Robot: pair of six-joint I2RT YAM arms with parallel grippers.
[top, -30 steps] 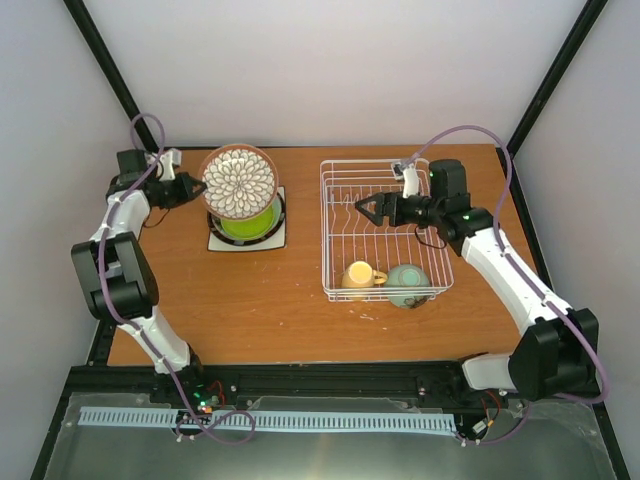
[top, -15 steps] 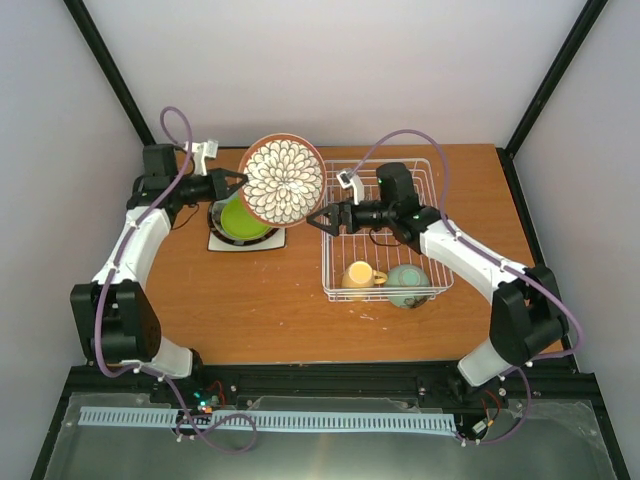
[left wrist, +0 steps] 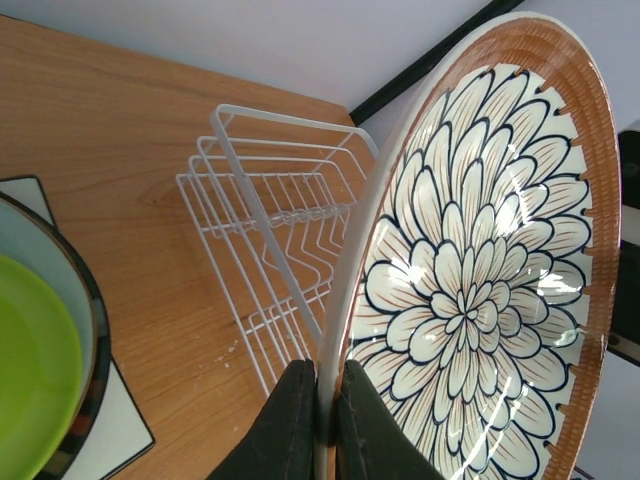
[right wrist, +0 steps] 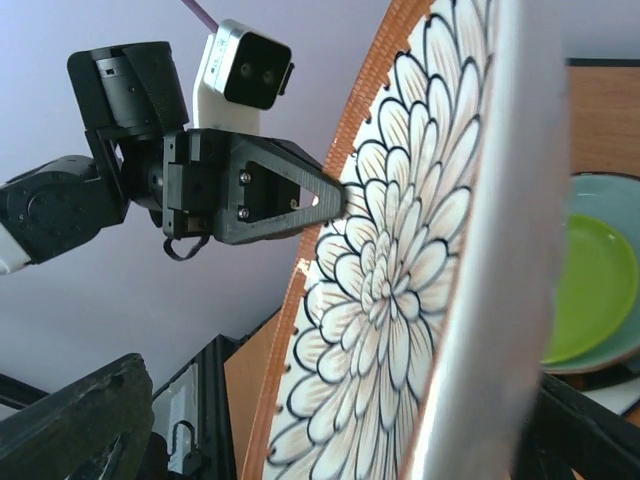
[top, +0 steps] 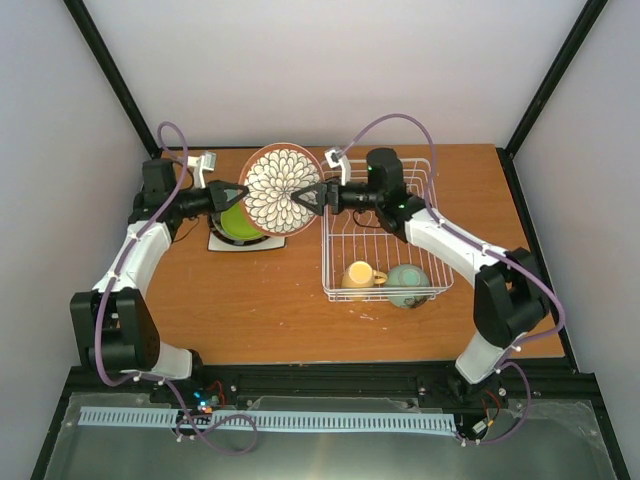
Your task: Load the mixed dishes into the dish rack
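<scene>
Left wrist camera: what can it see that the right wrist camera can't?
Left wrist only: the white dish rack and the left hand seen close, pinching the flower plate. Right wrist only: that hand from outside with its little camera, and the right hand's fingers spread wide either side of the plate. Both: the flower plate and the lime green plate.

Bright even light; soft shadows; plate [right wrist: 400, 280] near rim blurred.
</scene>
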